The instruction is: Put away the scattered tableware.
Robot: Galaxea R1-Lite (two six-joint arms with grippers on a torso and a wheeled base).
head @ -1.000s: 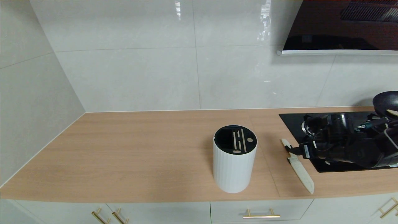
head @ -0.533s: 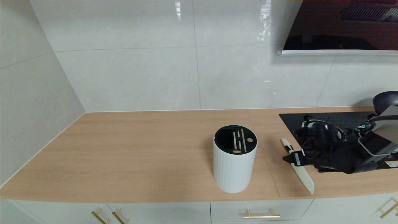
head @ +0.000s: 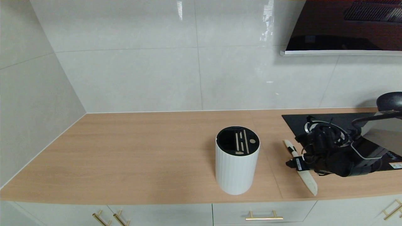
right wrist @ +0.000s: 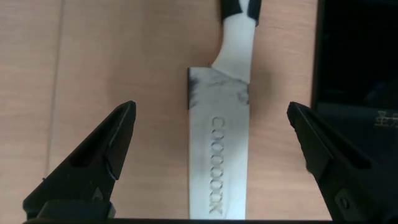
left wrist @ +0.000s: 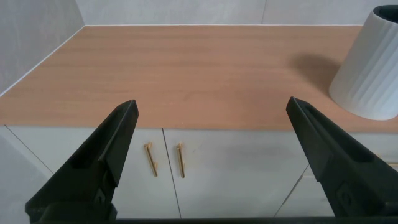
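Hovering over the knife with fingers spread for a pick-up.
The right gripper (head: 295, 164) hung low over the white-bladed knife (head: 302, 174), released, one finger on each side of the blade near the handle, seemingly lined up to close across its width. The knife lay flat near the front edge of the bench (head: 141, 150), toward its right end, just beside the left edge of the black cooktop (head: 295, 121). The white ribbed knife block (head: 237, 163) stood near the front edge with its slots facing up, probably where the knife belongs. The left gripper (left wrist: 210, 109) hung spread and empty off the bench's front edge, left of the block.
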